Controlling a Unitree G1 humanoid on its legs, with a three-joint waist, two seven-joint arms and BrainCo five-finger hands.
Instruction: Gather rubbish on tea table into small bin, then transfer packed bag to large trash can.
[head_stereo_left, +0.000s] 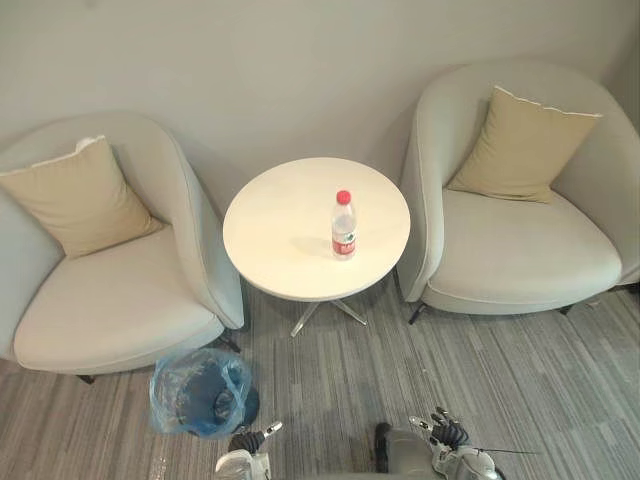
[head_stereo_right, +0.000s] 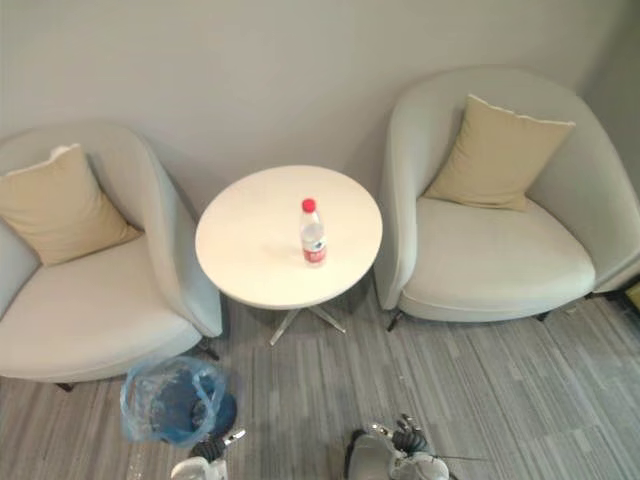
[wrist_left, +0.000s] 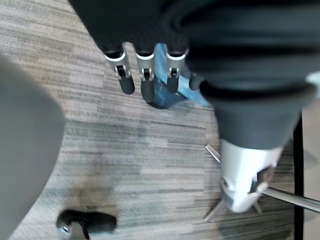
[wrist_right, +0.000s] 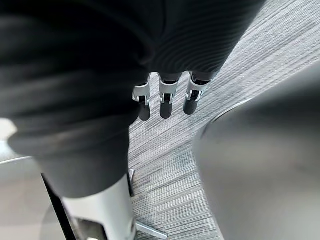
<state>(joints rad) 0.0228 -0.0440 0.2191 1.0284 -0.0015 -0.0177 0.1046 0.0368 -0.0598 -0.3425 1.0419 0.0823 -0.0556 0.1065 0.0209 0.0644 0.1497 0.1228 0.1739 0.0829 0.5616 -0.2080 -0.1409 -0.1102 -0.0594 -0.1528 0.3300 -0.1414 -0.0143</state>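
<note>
1. Left eye view: a red-capped bottle (head_stereo_left: 343, 225) stands upright just right of the tabletop's (head_stereo_left: 275, 235) centre. The blue-bagged small bin (head_stereo_left: 200, 392) sits on the floor beyond the tabletop's left edge, nearer the robot.
2. Left wrist view: the left robot hand (wrist_left: 146, 80) hangs empty, fingers straight and relaxed.
3. Right wrist view: the right robot hand (wrist_right: 166, 102) is likewise empty, fingers loosely spread. A hasty reach could topple the tall bottle and roll it off the tabletop.

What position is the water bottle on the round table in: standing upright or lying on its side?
Upright. The bottle stands on its base near the middle of the round table, with its red cap at the top.
</note>
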